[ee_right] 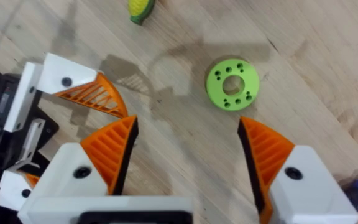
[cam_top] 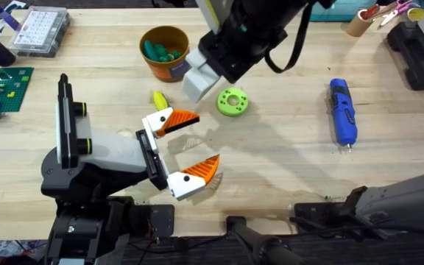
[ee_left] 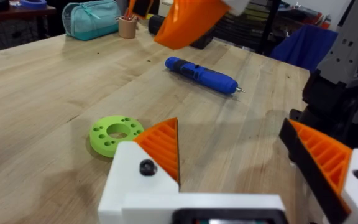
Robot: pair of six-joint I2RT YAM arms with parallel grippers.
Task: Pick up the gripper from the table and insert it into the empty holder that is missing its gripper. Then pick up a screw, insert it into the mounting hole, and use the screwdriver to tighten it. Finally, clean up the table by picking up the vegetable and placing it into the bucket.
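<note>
- Right tool (cam_top: 197,77), close under the overhead camera: fingers spread, nothing between them. It hangs above the desk (cam_top: 285,162) between the bucket (cam_top: 164,51) and the green ring (cam_top: 232,101). From its wrist camera, its orange pads (ee_right: 114,152) frame bare wood, with the ring just beyond them.
- Vegetable (cam_top: 160,99): a yellow toy corn cob with a green end, lying flat on the desk just in front of the bucket and just beside the upper finger of the left tool. It also appears in the right wrist view (ee_right: 140,10).
- Handling, by judgement: the corn looks light, rigid and smooth. Its rounded shape may roll or squirt out under a skewed pinch. Close the pads across the middle of its short width, long axis square to the fingers.
- Bucket: orange-tan cup with a brown rim, upright, already holding dark green pieces. The mouth is open and near the corn, so the carry should be short.
- Left tool (cam_top: 186,147): fingers wide apart, empty, well above the desk around its middle.
- Screwdriver (cam_top: 342,112): blue, lying on its side well to the right of the ring, bit toward the front edge. It probably handles heavier than the corn; hold the barrel at mid-length.
- Risk, by judgement: the left tool's upper finger crowds the corn.
</note>
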